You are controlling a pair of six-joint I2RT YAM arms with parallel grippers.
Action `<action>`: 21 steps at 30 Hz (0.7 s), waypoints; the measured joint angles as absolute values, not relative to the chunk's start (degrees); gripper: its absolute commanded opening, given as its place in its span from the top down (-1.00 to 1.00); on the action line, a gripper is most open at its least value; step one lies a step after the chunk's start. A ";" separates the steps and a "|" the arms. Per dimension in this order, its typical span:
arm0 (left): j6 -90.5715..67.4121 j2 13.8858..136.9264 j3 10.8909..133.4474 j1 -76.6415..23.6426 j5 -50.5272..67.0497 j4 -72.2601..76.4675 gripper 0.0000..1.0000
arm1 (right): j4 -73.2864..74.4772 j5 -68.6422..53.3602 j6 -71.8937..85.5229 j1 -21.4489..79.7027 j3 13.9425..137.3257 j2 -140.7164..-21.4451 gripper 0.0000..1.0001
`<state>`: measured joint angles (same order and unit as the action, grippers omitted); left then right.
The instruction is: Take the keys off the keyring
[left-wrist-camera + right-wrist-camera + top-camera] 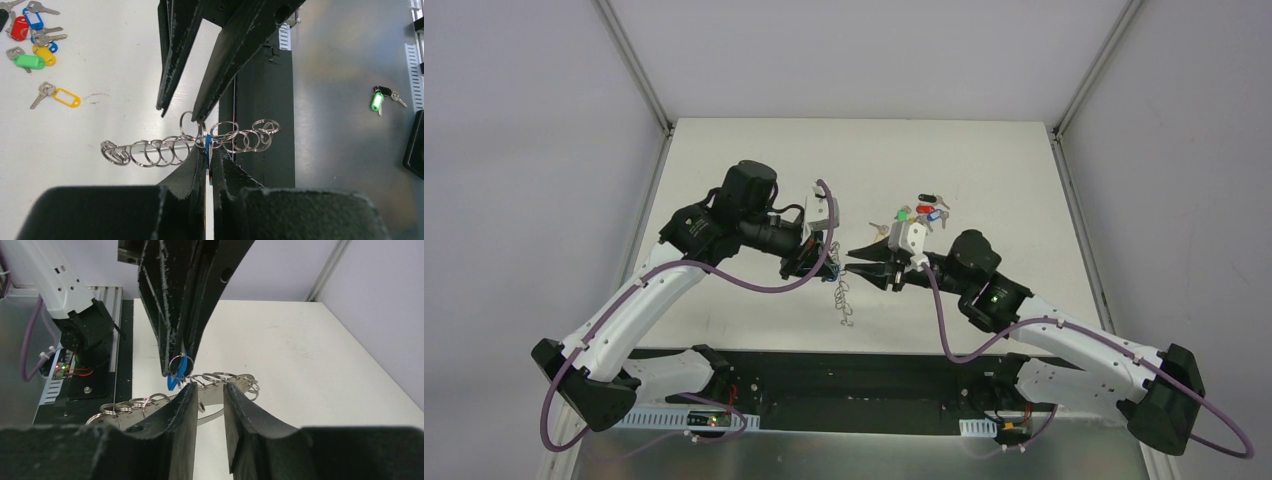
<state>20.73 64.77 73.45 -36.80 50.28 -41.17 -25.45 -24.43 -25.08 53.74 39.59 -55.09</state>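
In the middle of the frame the keyring [844,300] hangs between the left tool [830,262] and the right tool [854,262]. Loose keys [927,208] lie on the worktop [754,160], up and right.

Low in frame, left end effector [210,156] with fingers pinched on a blue tag [207,147] amid the metal rings of the keyring [160,150], right end effector [179,112] pointing down from above, fingers apart, coloured keys [35,45] on the white bench [100,65]

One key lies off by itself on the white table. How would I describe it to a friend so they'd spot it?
Look at the white table and find the heap of keys with coloured tags. A little apart from it lies a single key, touching nothing else. Its tag is yellow with a white middle.
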 measured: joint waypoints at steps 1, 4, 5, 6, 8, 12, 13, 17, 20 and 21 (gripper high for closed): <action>20.80 64.77 73.47 -36.80 50.28 -41.17 1.00 | -25.17 -25.17 -25.08 53.84 39.59 -55.33 0.35; 20.91 64.79 73.49 -36.82 50.26 -41.50 1.00 | -24.71 -26.79 -25.10 54.00 39.64 -55.53 0.33; 20.99 64.79 73.49 -36.82 50.26 -41.60 1.00 | -24.60 -27.22 -25.10 54.00 39.66 -55.53 0.33; 21.08 64.79 73.49 -36.82 50.26 -41.76 1.00 | -24.49 -27.66 -25.10 54.00 39.68 -55.53 0.32; 21.30 64.79 73.52 -36.82 50.24 -42.15 1.00 | -23.92 -28.34 -25.10 54.00 39.90 -55.55 0.32; 21.85 64.79 73.60 -36.82 50.09 -42.74 1.00 | -23.16 -29.26 -25.10 54.00 40.21 -55.57 0.32; 21.91 64.79 73.60 -36.82 49.91 -42.76 1.00 | -23.03 -29.39 -25.10 54.00 40.21 -55.55 0.32; 22.13 64.93 73.80 -36.82 49.04 -42.72 1.00 | -22.41 -29.43 -25.10 54.15 40.21 -55.37 0.32; 22.17 64.99 73.87 -37.10 48.77 -42.76 1.00 | -22.22 -29.71 -25.08 54.15 40.25 -55.22 0.32; 22.20 65.08 73.93 -37.19 48.77 -42.74 1.00 | -22.13 -29.85 -25.06 54.22 40.29 -55.22 0.32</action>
